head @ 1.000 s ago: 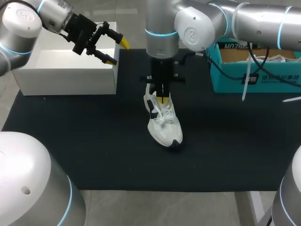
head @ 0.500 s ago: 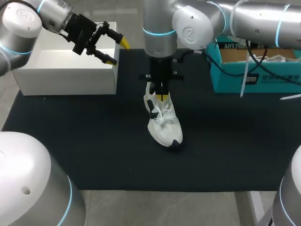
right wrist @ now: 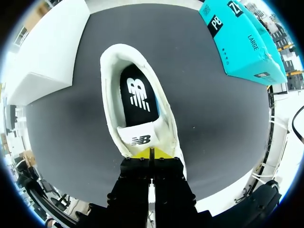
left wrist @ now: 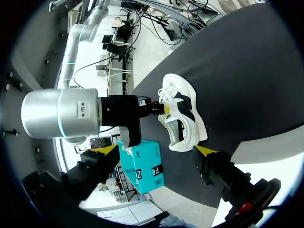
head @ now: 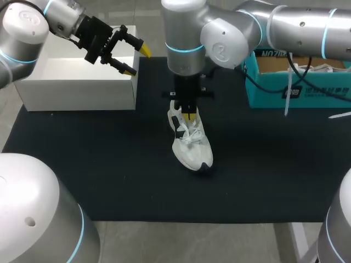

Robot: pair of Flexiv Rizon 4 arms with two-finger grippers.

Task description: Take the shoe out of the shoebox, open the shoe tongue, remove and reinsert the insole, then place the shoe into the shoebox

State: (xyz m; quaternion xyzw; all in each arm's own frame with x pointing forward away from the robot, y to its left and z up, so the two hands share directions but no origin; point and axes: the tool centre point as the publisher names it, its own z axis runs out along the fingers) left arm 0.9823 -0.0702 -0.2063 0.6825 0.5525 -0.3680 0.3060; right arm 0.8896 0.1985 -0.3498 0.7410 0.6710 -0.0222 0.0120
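Right arm [head: 219,33] reaching down, claw [head: 189,116] pinching one shoe [head: 193,150].

Both the left arm [head: 22,30] and right arm [head: 299,24] are silver-grey tubes with bulbous round joints ringed by glowing cyan bands [head: 185,49]. The left gripper [head: 137,59] and right gripper [head: 189,115] are black, boxy, each with 2 yellow-tipped fingers [head: 143,50]

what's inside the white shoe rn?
A black insole lies inside the shoe, visible at the heel end. Its front part is hidden under the tongue, which the right gripper pinches.
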